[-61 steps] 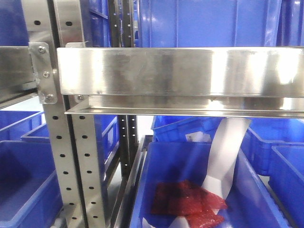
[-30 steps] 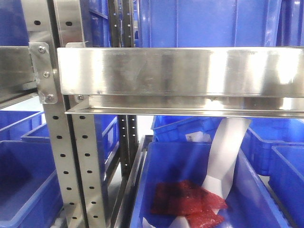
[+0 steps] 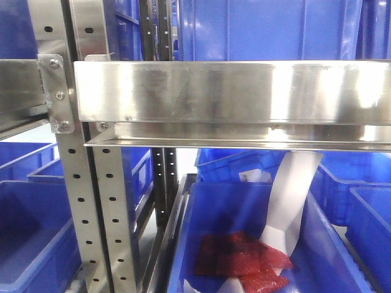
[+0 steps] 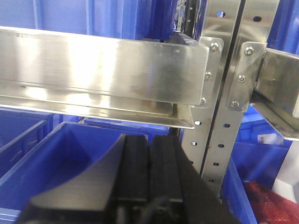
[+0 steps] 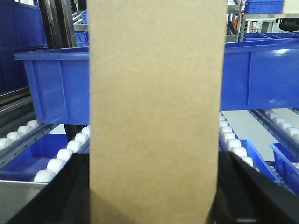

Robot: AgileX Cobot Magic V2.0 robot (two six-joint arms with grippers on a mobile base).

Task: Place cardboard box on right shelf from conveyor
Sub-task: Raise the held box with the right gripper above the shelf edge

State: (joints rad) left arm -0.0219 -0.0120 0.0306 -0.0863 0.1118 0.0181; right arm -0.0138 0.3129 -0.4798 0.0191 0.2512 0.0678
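The cardboard box (image 5: 152,93) is a plain tan upright panel filling the middle of the right wrist view. My right gripper (image 5: 152,189) is shut on it, with a black finger (image 5: 70,186) against each side. The right shelf (image 3: 232,91) shows as a wide polished steel rail across the front view, and its end (image 4: 280,88) appears in the left wrist view. My left gripper (image 4: 149,158) is shut with nothing between its black fingers, below a neighbouring steel rail (image 4: 103,70). The conveyor is out of view. Neither gripper shows in the front view.
Perforated steel uprights (image 3: 91,201) stand left of the shelf. Blue bins (image 3: 256,244) sit under and above it, one holding red packets (image 3: 241,259) and a white strip (image 3: 290,201). Behind the box are a blue bin (image 5: 56,84) and white roller tracks (image 5: 60,158).
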